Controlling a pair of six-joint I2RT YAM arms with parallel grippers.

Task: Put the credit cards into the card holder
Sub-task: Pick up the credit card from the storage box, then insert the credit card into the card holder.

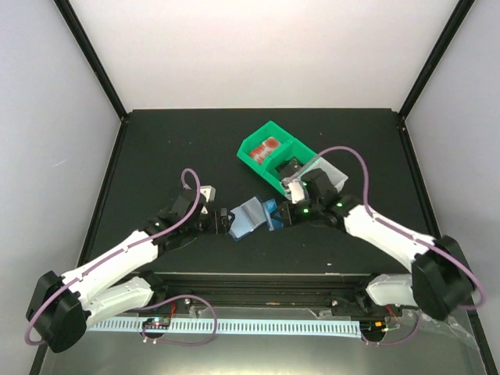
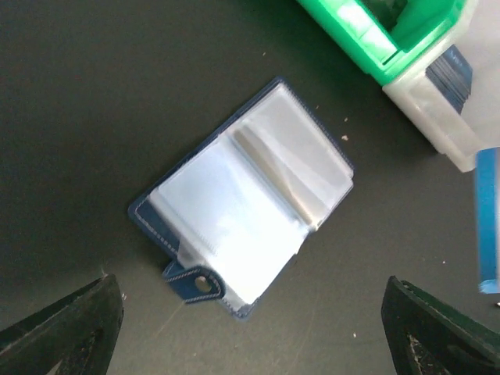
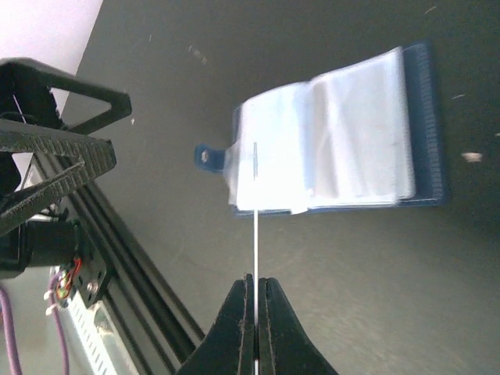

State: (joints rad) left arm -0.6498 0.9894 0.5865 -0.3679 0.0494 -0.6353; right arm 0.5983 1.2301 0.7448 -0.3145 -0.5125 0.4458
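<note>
The card holder (image 1: pixel 248 217) lies open on the black table between my grippers, its pale clear sleeves up and its snap tab (image 2: pixel 195 283) toward the left arm. My left gripper (image 1: pixel 222 219) is open and empty, with its fingers (image 2: pixel 74 328) spread wide just short of the holder (image 2: pixel 242 195). My right gripper (image 1: pixel 286 212) is shut on a blue credit card (image 1: pixel 273 215). In the right wrist view the card (image 3: pixel 255 226) shows edge-on, its far end over the holder's near sleeve (image 3: pixel 269 156). A red-and-white card (image 1: pixel 268 148) lies in the green tray.
The green and white compartment tray (image 1: pixel 251 147) stands behind the holder, right of centre. Its white part (image 2: pixel 437 117) holds several dark blue cards (image 2: pixel 453 72). A black rail (image 1: pixel 250 285) runs along the near table edge, and white walls surround the table.
</note>
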